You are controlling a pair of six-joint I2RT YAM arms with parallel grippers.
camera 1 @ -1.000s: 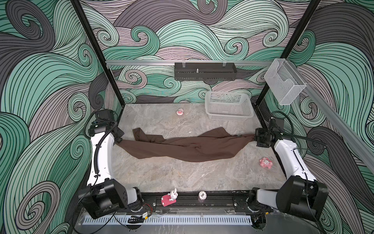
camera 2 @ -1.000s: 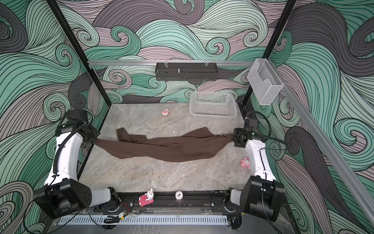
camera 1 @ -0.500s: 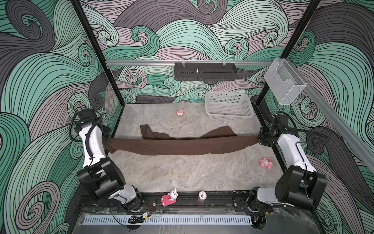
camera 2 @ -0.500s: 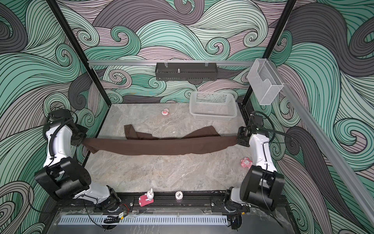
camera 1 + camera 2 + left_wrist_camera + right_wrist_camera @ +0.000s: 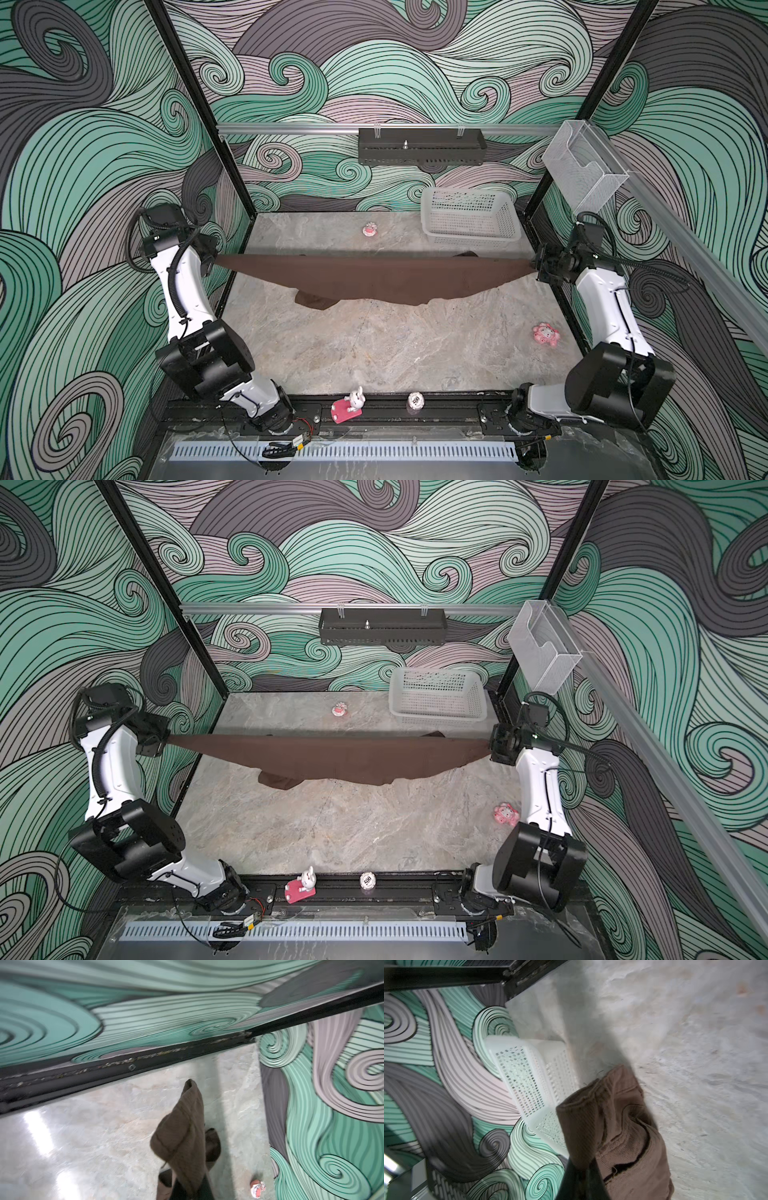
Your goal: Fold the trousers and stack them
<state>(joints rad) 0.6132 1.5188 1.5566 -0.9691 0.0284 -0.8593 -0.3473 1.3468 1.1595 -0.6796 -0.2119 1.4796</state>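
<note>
Just past mid-table the trousers (image 5: 374, 278) hang stretched above the table (image 5: 374, 353), sagging in the middle: left gripper (image 5: 211, 264) at ten o'clock clamped tight on one end, right gripper (image 5: 537, 268) at two o'clock clamped on the other. Farther back, at one o'clock, sits a white basket (image 5: 471, 240).

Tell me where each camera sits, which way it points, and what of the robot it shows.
Top views: high over the front edge, looking down at the table; both arms, left gripper and right gripper holding the trousers stretched.
Left wrist: on the left arm, facing the far left corner; dark fingers, pinched cloth.
Right wrist: facing the basket; fingers, cloth.
Shared: basket, in right wrist and top views.
</note>
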